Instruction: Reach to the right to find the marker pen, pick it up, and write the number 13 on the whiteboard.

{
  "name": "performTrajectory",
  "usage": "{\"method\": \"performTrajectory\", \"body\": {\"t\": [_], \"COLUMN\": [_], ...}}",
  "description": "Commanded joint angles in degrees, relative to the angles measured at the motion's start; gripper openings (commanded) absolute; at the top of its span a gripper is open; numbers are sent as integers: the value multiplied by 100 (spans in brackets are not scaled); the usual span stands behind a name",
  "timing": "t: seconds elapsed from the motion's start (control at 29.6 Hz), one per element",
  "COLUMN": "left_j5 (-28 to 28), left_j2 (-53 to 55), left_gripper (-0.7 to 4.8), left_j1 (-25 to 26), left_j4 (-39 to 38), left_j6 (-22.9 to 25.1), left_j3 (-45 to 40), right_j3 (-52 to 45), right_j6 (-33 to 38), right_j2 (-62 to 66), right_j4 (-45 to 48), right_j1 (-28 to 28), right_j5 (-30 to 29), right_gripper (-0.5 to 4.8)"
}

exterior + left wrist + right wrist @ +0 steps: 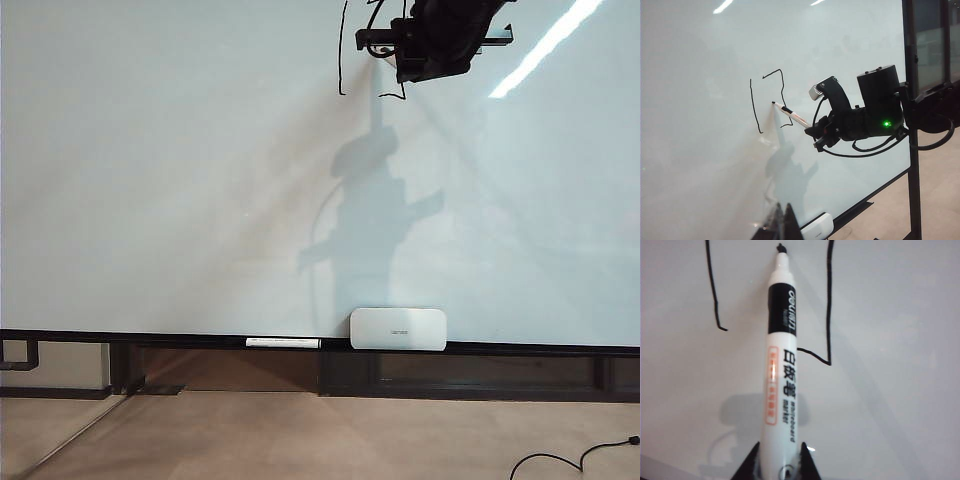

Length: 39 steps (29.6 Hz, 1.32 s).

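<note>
The whiteboard [150,170] filled most of the exterior frame. At its upper right, the right pincer [816,137] was clamped on the marker pen [792,115], whose tip was between the 1 and the 3. The left pincer [785,220] was barely seen, its jaws shut.

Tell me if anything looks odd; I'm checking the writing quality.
The number 13 on the whiteboard looks rough: the 1 leans and the 3 is angular, more bracket than digit. The right gripper holds the marker pen, tip at the board.
</note>
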Motion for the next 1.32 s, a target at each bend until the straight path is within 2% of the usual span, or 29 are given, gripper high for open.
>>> {"method": "performTrajectory", "body": {"t": [0.03, 0.57, 0.98, 1.18, 1.32], "left_j5": [26, 26, -24, -1196, -1969], "left_j2": [0, -17, -15, -15, -17], "left_gripper": [-6, -6, -6, -6, -6], "left_j1": [0, 0, 0, 0, 0], "left_j4": [76, 76, 70, -101, -208], "left_j6": [39, 42, 39, 61, 284], "left_j3": [24, 24, 24, 24, 26], "right_j3": [42, 42, 26, 9, 7], "right_j6": [13, 155, 153, 155, 157], "right_j2": [-11, -125, -280, -761, -1161], "right_j4": [37, -118, -208, -378, -706], "right_j1": [-13, -4, 28, 155, 243], "right_j5": [297, 748, 728, 748, 728], "right_gripper": [-2, -2, -2, -2, -2]}}
